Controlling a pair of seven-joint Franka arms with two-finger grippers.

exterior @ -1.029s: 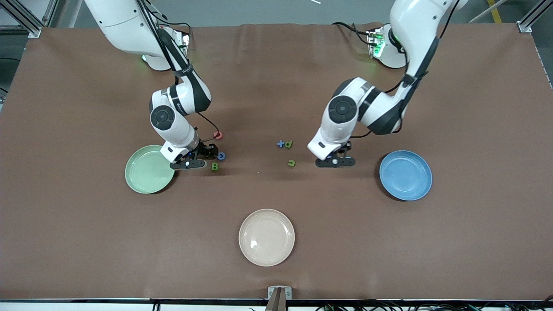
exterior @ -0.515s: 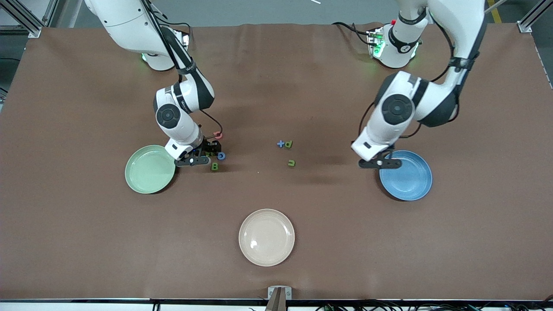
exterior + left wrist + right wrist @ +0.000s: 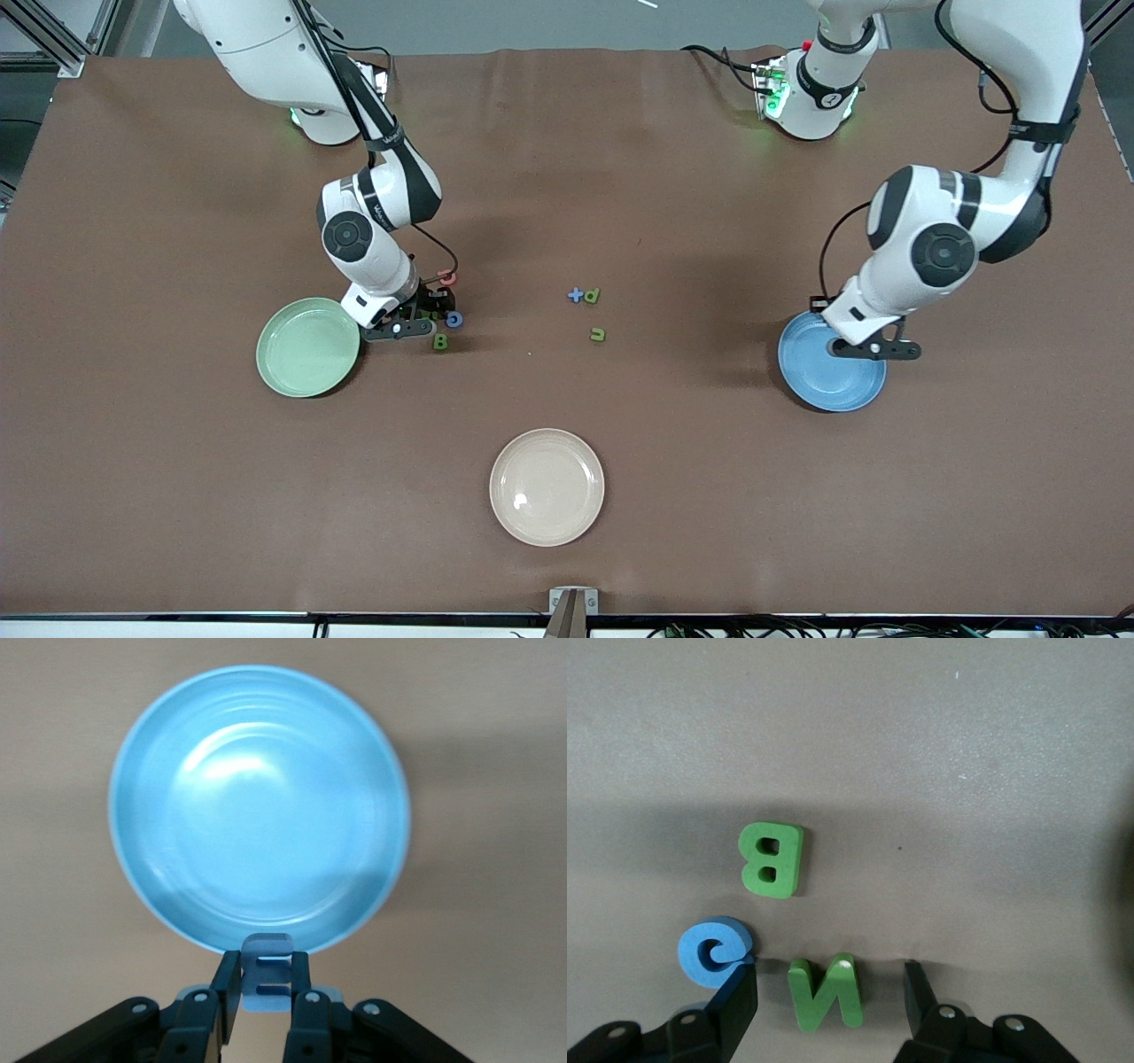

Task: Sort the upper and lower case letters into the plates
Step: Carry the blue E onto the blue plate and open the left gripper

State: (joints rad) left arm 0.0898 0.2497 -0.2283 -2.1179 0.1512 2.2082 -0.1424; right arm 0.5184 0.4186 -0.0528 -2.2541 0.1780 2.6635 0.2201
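Three plates on the brown table: pale green plate [image 3: 307, 347] toward the right arm's end, blue plate [image 3: 831, 361] toward the left arm's end, cream plate [image 3: 547, 486] between them and nearest the front camera. Nothing lying in any of the three.

Left gripper [image 3: 264, 1003] up over the rim of the blue plate [image 3: 259, 806], fingers [image 3: 226, 992] pinched close on a pale blue letter E [image 3: 267, 971]; E held above the plate's edge, not resting in it.

Right gripper [image 3: 830, 992] low at the table just beside the green plate, jaws spread wide with a green N [image 3: 825, 992] standing between them, gripping nothing. Blue e [image 3: 713, 950] touching one finger [image 3: 735, 997], green B [image 3: 772, 858] just past the N, a little nearer the front camera.

In the front view: green B [image 3: 440, 341] and blue e [image 3: 454, 320] close beside the right gripper [image 3: 416, 312], red letter [image 3: 447, 278] a bit farther from the camera, partly hidden by a cable. Mid-table, well apart from every plate: blue piece [image 3: 575, 295] touching a green one [image 3: 592, 295], with a green u [image 3: 598, 334] nearer the camera.
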